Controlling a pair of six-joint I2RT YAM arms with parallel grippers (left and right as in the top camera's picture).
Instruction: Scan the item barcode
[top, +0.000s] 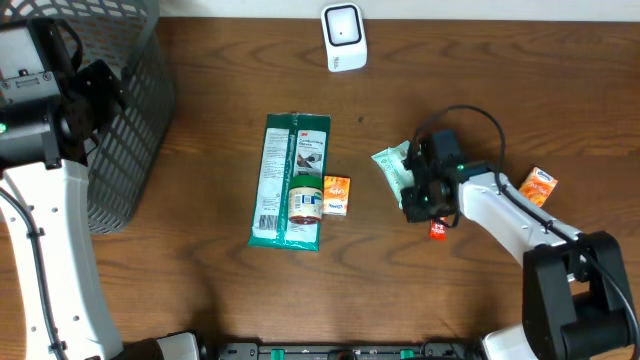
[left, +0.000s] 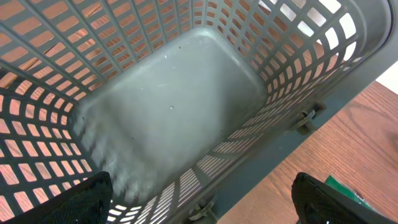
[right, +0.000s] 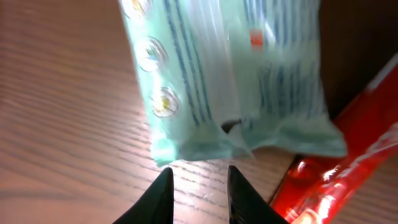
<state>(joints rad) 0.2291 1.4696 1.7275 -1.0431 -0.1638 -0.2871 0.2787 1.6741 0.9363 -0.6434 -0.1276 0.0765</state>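
A mint-green packet (top: 393, 168) lies on the table right of centre. In the right wrist view the mint-green packet (right: 230, 81) has blue print and a crimped lower edge. My right gripper (right: 199, 171) sits just short of that edge, fingers a little apart, bare wood showing between them. From overhead the right gripper (top: 412, 190) is against the packet's right side. The white scanner (top: 343, 38) stands at the back centre. My left gripper (left: 199, 186) hangs wide open over the grey basket (left: 168, 106), holding nothing. No barcode is legible.
A red sachet (right: 336, 168) lies right beside the mint packet. A long green packet (top: 290, 180), a small jar (top: 305, 200) and an orange box (top: 336, 195) lie mid-table. Another orange packet (top: 538, 186) is at the right. The basket (top: 130, 120) fills the left.
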